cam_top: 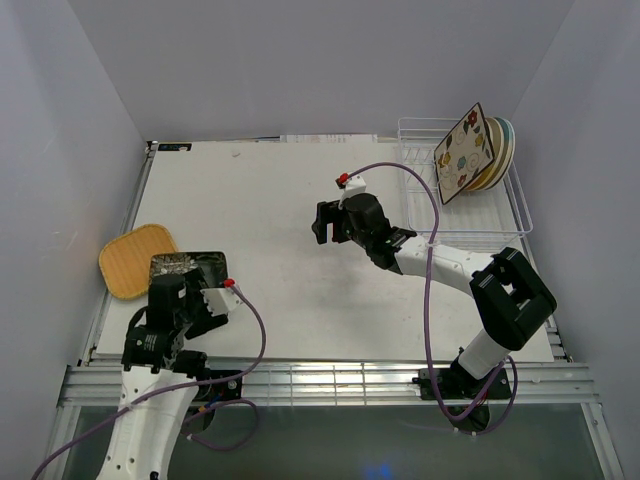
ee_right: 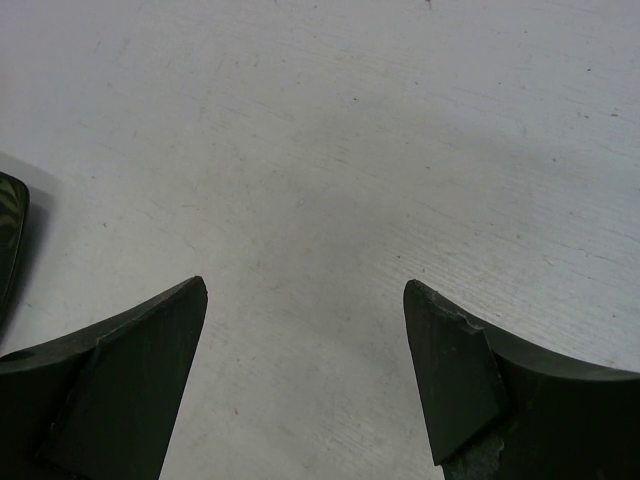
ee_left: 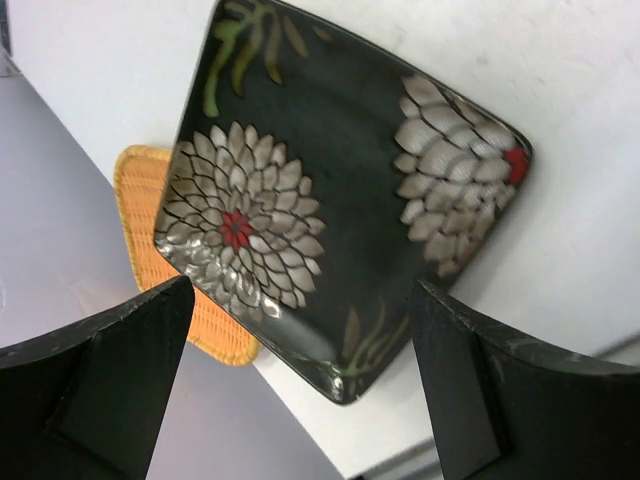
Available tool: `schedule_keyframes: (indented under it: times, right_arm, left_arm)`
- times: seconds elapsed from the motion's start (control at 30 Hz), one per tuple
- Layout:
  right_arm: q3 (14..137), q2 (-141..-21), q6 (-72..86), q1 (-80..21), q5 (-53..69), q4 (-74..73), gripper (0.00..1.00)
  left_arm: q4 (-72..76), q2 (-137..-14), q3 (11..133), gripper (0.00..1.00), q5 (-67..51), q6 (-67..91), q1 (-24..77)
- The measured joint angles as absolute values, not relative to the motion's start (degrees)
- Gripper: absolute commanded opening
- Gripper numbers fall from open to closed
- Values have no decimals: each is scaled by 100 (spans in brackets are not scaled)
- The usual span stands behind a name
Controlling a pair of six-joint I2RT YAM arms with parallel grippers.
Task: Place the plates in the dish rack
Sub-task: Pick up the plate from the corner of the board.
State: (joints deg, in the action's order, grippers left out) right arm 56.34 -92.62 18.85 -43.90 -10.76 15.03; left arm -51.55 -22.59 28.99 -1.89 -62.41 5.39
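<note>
I am holding my left gripper (ee_left: 305, 290), jaws spread wide, above the black floral plate (ee_left: 340, 190), which is lying at the table's (cam_top: 280, 200) near left corner, partly on the orange-yellow plate (ee_left: 135, 190). For a clean pick I am planning to pinch only its free rim, clear of the plate beneath. My right gripper (ee_right: 305, 290) is hanging spread over bare table. The dish rack (cam_top: 520, 215) is standing far right.

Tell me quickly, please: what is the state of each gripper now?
Left gripper: open, holding nothing, above the black floral plate.
Right gripper: open, holding nothing, above the table.
</note>
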Motion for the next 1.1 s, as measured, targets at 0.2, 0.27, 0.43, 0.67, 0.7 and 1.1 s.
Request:
schedule_keyframes:
  times: [0.2, 0.27, 0.43, 0.67, 0.7, 1.1]
  right_arm:
    - [5634, -9262, 1885, -4390, -1074, 1503, 85]
    - [5634, -9262, 1885, -4392, -1072, 1505, 85]
    - [5634, -9260, 1885, -4390, -1072, 1505, 85]
    - [5634, -9258, 1885, -4390, -1072, 1507, 85]
    - [5629, -9253, 1885, -4390, -1074, 1507, 85]
    - [5485, -9135, 1885, -4392, -1076, 1518, 85]
  left_arm:
    - [-6311, -2182, 3124, 98, -176, -6740, 539]
    - [-6353, -2204, 3120, 98, -187, -6893, 539]
    - [-6224, -2274, 2930, 98, -163, -7109, 539]
    - [-5990, -2759, 2016, 98, 187, -7273, 539]
    - [-5933, -2899, 1949, 98, 301, -7319, 539]
    - [-3935, -2829, 1450, 98, 250, -7463, 543]
